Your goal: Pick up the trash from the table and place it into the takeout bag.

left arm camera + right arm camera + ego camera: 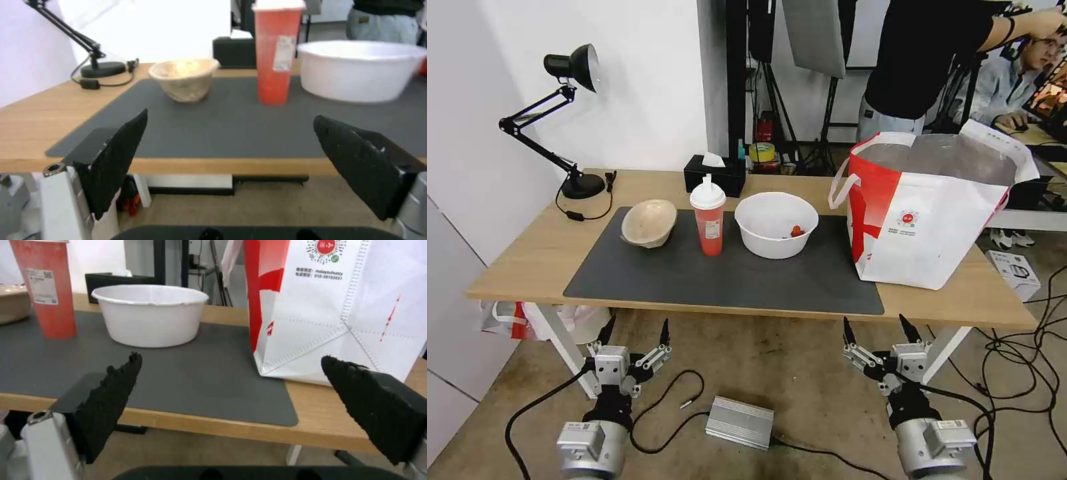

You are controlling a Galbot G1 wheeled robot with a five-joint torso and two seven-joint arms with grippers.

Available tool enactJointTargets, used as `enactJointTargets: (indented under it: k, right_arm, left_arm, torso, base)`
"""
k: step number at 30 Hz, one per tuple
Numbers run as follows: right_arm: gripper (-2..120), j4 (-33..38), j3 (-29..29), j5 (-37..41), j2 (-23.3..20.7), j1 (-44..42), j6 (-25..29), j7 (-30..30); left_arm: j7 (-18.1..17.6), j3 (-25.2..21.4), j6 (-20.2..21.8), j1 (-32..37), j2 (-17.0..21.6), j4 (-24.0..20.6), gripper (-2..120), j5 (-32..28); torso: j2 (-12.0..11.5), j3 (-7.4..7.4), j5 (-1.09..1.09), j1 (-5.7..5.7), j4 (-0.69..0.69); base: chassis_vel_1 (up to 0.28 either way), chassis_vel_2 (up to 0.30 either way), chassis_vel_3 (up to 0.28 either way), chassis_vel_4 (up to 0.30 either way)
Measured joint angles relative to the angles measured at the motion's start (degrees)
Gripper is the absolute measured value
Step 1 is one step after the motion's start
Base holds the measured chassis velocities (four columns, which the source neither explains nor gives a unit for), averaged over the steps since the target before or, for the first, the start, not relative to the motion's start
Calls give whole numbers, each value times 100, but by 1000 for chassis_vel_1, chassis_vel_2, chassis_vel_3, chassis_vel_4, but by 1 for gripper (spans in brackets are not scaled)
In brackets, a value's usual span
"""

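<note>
A light wood bench (514, 260) with a dark grey mat (720, 280) is seen from the near side. On the mat, from left to right, stand a beige paper bowl (649, 223), upright, a tall red drink cup (708, 220) with a white dome lid, and a wide white plastic bowl (776, 225) holding red scraps. At the right end stands the red-and-white takeout bag (927, 213), mouth open. Below the near edge, the left end effector (634, 337) and right end effector (880, 332) are held wide open and empty. The tall cup is judged easy to topple if nudged in a reach for either bowl, the scraps could be spilled if the white bowl is tilted, and the bag's soft rim could be caught.
</note>
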Motion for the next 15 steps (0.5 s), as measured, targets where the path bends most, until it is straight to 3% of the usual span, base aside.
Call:
enactJointTargets:
  k: [7, 10, 11, 14, 15]
  right_arm:
    - [100, 259, 125, 435, -577, 38, -463, 184]
    - [100, 584, 280, 990, -1152, 102, -1017, 431]
    - [100, 584, 280, 990, -1152, 102, -1017, 431]
    - [100, 857, 416, 1465, -1658, 156, -1500, 643]
    - [100, 857, 416, 1465, -1658, 156, -1500, 643]
  left_arm:
    - [-587, 69, 280, -90, 486, -324, 100, -550]
    - [-1213, 148, 552, -203, 926, -661, 100, -1152]
    - [-1213, 148, 552, -203, 926, -661, 100, -1152]
    - [-1794, 220, 799, -307, 1328, -968, 100, -1702]
    - [-1794, 220, 799, -307, 1328, -968, 100, -1702]
  torso:
    - [0, 1, 0, 1, 0]
    - [0, 1, 0, 0, 0]
    - [0, 1, 0, 0, 0]
    - [0, 1, 0, 1, 0]
    - [0, 1, 0, 1, 0]
  base:
    - [0, 0, 0, 0]
    - [0, 0, 0, 0]
    - [0, 0, 0, 0]
    - [0, 0, 0, 0]
    - [0, 0, 0, 0]
